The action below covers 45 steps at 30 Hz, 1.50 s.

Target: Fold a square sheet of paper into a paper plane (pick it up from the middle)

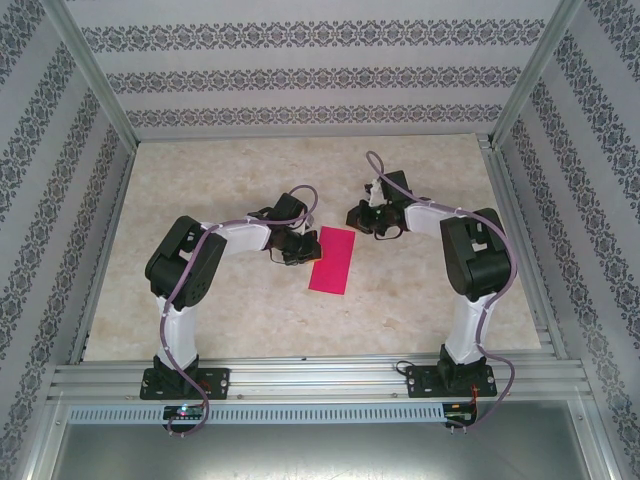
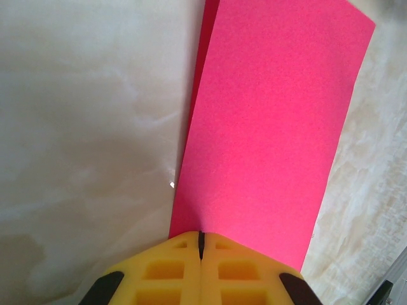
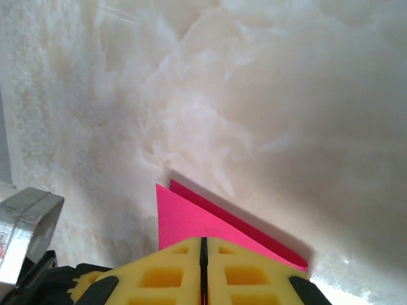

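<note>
Top external view placed the work in the middle of the table (image 1: 200,180). On the left, the left gripper (image 2: 200,240) had its yellow fingers (image 2: 168,270) clenched tip to tip at the short end of the square sheet of paper (image 1: 333,260). The sheet lay flat between the two grippers, folded into a two-layer strip. The right gripper (image 3: 203,244) was slightly open, at a corner of the sheet. Whether the left one nipped the paper or merely pressed on it, I could not tell. Judgement: the centre crease was being set. Done well, one tip should pin the strip while the other runs along the fold, edges kept matched, since thin paper may skid on a smooth top. Count: one sheet, two layers; two grippers, two fingers apiece.
</note>
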Available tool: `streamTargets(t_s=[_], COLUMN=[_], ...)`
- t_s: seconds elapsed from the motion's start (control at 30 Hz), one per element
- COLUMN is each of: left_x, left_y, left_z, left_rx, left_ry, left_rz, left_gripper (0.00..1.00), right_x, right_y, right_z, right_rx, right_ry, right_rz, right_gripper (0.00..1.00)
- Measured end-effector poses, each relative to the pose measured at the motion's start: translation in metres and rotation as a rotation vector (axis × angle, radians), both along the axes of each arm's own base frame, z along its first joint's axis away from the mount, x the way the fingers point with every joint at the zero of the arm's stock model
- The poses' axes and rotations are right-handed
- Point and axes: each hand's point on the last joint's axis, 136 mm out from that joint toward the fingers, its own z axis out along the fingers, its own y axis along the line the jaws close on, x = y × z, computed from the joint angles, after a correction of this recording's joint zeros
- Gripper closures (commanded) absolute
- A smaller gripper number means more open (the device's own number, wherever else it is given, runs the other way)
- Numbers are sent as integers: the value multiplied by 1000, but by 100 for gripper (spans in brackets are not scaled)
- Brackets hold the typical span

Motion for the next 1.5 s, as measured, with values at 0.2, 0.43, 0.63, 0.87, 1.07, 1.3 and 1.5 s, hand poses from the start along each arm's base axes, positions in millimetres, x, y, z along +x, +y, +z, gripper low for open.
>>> streamTargets(t_s=[0.2, 0.43, 0.63, 0.87, 1.07, 1.3, 1.5], left_x=[0, 0, 0, 0, 0, 0, 0], left_y=[0, 0, 0, 0, 0, 0, 0], left_z=[0, 0, 0, 0, 0, 0, 0], left_rx=[0, 0, 0, 1, 1, 1, 2], left_ry=[0, -2, -3, -5, -5, -3, -3], left_rz=[0, -3, -4, -6, -6, -6, -6], left_gripper=[100, 100, 100, 100, 100, 100, 100], right_x=[-1, -3, -6, 1, -4, -10, -11], right_y=[0, -2, -3, 2, 2, -2, -2], right_z=[-16, -35, -27, 10, -5, -35, -33], right_rx=[-2, -2, -11, 32, 42, 33, 35], right_ry=[33, 76, 83, -4, 24, 77, 77], right_rz=[-1, -6, 3, 12, 1, -7, -7], right_gripper=[91, 90, 90, 90, 90, 90, 90])
